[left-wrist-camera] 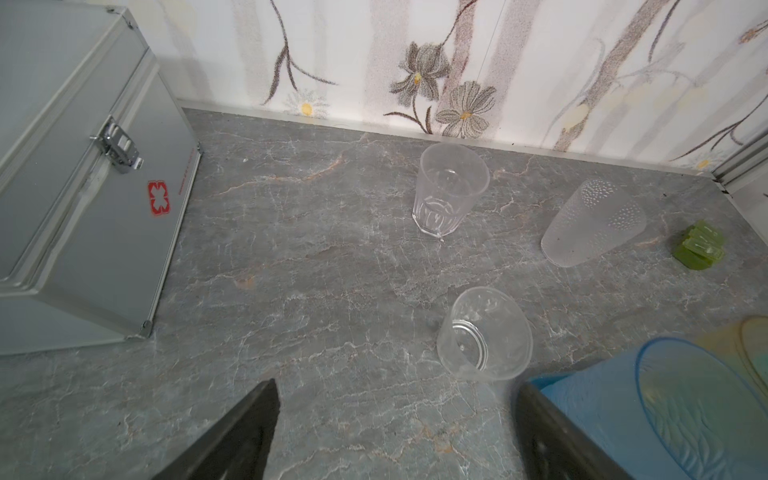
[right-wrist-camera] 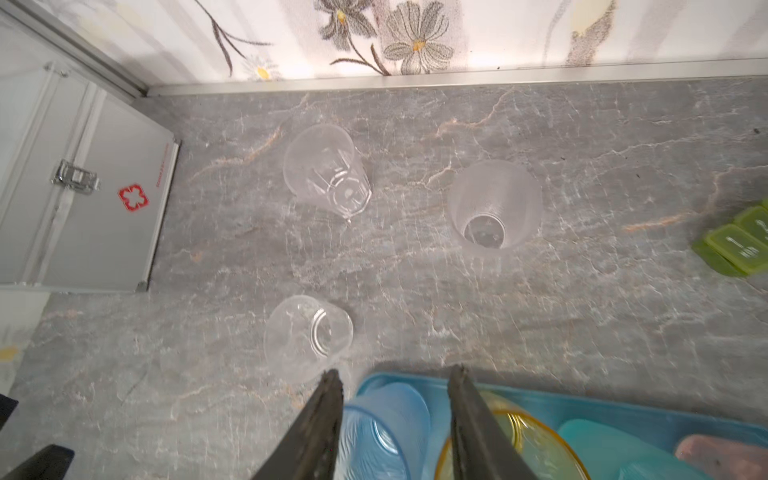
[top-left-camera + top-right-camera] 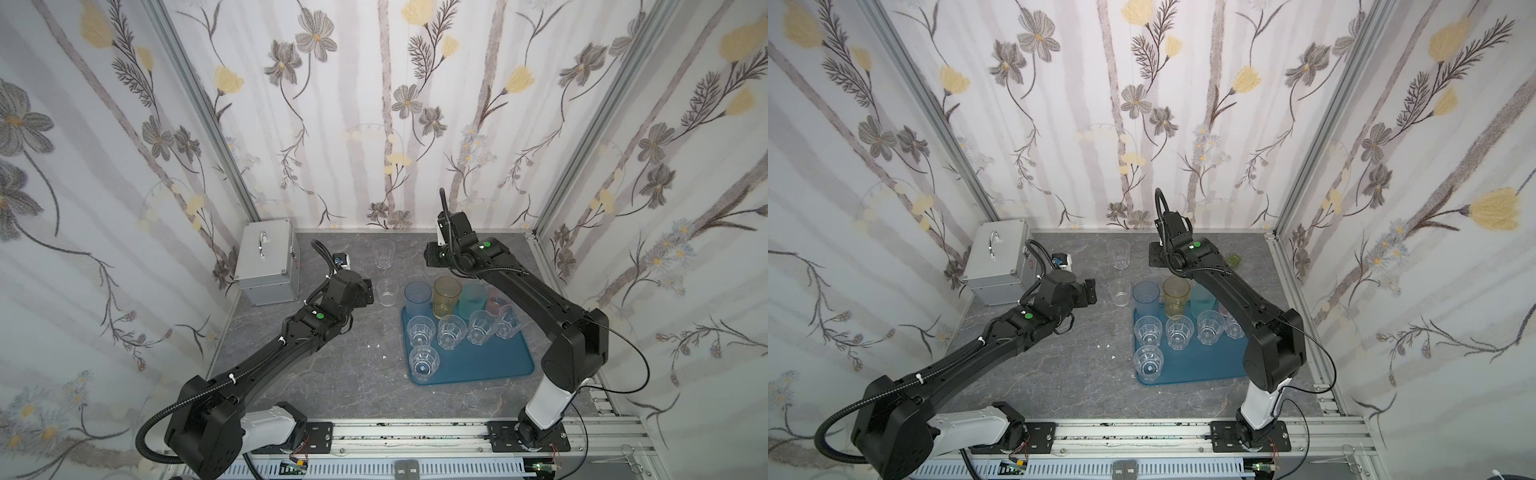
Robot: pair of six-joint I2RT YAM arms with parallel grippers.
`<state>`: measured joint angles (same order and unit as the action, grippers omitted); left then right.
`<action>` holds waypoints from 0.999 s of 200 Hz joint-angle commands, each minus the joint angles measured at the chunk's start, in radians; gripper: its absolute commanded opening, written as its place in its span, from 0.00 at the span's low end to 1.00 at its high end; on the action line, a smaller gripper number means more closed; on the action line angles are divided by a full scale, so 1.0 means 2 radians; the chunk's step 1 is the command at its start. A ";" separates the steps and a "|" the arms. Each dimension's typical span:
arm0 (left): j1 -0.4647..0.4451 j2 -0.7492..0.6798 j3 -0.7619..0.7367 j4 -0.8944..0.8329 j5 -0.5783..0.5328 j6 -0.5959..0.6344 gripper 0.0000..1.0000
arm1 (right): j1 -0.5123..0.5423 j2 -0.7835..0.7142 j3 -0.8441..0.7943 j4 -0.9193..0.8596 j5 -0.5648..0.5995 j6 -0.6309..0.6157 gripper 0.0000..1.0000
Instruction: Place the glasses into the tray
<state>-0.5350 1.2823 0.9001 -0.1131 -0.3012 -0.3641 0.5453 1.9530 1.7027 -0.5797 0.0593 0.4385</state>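
Jaws of the left gripper (image 1: 395, 436) stood spread wide and empty over the table (image 1: 332, 291), with a small clear glass (image 1: 484, 332) just ahead. Jaws of the right gripper (image 2: 399, 419) were parted, nothing between them, above the blue tumbler (image 2: 386, 424) at the tray (image 2: 602, 405) edge. Nine glasses (image 3: 450, 330) stood in the tray; three clear ones stood outside it on the table.

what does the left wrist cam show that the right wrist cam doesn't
Only left wrist: the dots on the frosted glass.
Only right wrist: the open right gripper and the pink glass.
Both: the left gripper, the case, faceted glass, frosted glass, smooth glass, green object, blue glass and yellow glass.
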 commanded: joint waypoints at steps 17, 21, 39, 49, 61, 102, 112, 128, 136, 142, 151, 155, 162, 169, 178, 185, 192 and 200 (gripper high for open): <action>0.055 0.092 0.078 0.044 0.105 0.012 0.91 | -0.012 0.060 0.048 0.055 -0.039 0.025 0.51; 0.059 0.104 0.089 0.044 0.109 0.011 0.91 | -0.012 0.066 0.052 0.056 -0.043 0.025 0.54; 0.075 0.161 0.138 0.044 0.128 0.007 0.92 | -0.013 0.084 0.068 0.057 -0.051 0.025 0.63; 0.081 0.191 0.163 0.043 0.130 0.003 0.93 | -0.015 0.091 0.071 0.057 -0.052 0.025 0.69; 0.087 0.224 0.192 0.043 0.133 0.001 0.95 | -0.015 0.096 0.072 0.056 -0.054 0.026 0.74; 0.094 0.335 0.299 0.040 0.147 0.005 0.94 | -0.018 0.103 0.075 0.035 -0.045 0.019 1.00; 0.094 0.357 0.321 0.039 0.151 0.010 0.92 | -0.017 0.103 0.076 0.030 -0.043 0.015 1.00; 0.095 0.385 0.349 0.035 0.156 0.017 0.89 | -0.017 0.101 0.078 0.019 -0.027 0.009 1.00; 0.095 0.397 0.361 0.033 0.156 0.019 0.88 | -0.016 0.099 0.082 0.007 -0.001 0.005 1.00; 0.095 0.404 0.369 0.030 0.155 0.019 0.87 | -0.013 0.096 0.088 -0.004 0.032 0.000 1.00; 0.095 0.412 0.377 0.026 0.157 0.020 0.86 | -0.005 0.088 0.093 -0.017 0.098 -0.008 1.00; 0.095 0.416 0.379 0.025 0.156 0.021 0.86 | -0.002 0.084 0.093 -0.020 0.135 -0.010 1.00; 0.095 0.421 0.383 0.024 0.155 0.022 0.85 | 0.006 0.077 0.092 -0.024 0.200 -0.011 1.00; 0.095 0.426 0.388 0.023 0.156 0.024 0.84 | 0.011 0.072 0.088 -0.022 0.259 -0.010 1.00; 0.095 0.433 0.394 0.021 0.156 0.025 0.82 | 0.013 0.073 0.093 -0.031 0.287 -0.017 1.00; 0.095 0.440 0.399 0.019 0.157 0.026 0.81 | 0.009 0.076 0.098 -0.034 0.265 -0.034 1.00; 0.095 0.447 0.405 0.018 0.156 0.026 0.80 | 0.002 0.079 0.103 -0.038 0.227 -0.041 1.00; 0.095 0.454 0.412 0.015 0.157 0.028 0.78 | -0.008 0.081 0.106 -0.041 0.178 -0.041 1.00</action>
<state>-0.3470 2.1586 1.6886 -0.0692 0.0044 -0.3241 0.5663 2.1052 1.8946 -0.6319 0.4141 0.4015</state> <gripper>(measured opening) 0.794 0.996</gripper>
